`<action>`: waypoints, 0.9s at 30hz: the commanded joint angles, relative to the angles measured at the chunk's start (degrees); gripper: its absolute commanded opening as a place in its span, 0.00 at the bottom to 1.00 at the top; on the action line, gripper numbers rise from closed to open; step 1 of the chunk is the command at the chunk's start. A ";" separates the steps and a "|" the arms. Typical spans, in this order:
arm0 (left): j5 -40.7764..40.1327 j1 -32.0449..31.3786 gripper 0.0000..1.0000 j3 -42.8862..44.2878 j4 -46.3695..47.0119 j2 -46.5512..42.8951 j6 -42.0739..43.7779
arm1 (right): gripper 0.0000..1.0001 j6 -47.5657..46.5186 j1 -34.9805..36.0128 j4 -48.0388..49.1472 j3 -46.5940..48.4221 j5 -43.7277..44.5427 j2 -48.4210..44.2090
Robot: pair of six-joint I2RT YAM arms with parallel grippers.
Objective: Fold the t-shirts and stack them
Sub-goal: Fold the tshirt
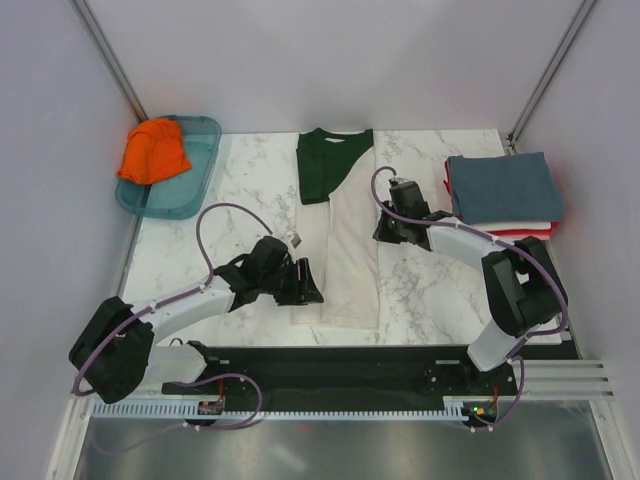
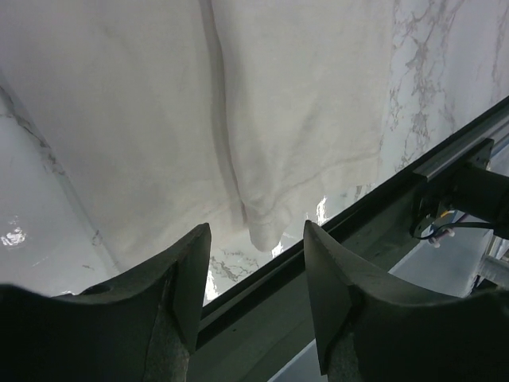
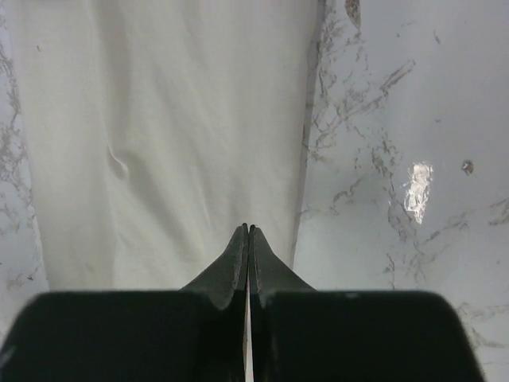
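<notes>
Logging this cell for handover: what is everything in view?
cream cloth t-shirt with dark green sleeves: one, cream and green, long folded strip mid-table
crumpled orange cloth t-shirt: one, orange, in the tray
translucent teal plastic tray: one, teal, far left
stack of folded t-shirts: one, slate-blue over white and red, far right
marble-patterned table: one, white, grey-veined, beneath all
left tool: one, black, open, by the strip's near left edge
right tool: one, black, shut, over the strip's right edge
</notes>
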 commanded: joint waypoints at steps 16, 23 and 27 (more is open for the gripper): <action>-1.62 -5.05 0.40 3.99 6.02 11.59 -4.61 | 0.00 0.43 3.61 -1.42 24.97 -3.63 21.15; -0.83 -5.93 0.42 3.99 6.81 12.29 -5.49 | 0.00 1.31 4.05 -2.29 33.67 -2.14 26.69; -0.65 -5.93 0.40 3.47 7.07 12.82 -5.93 | 0.00 1.40 4.14 -2.56 36.67 -1.26 29.42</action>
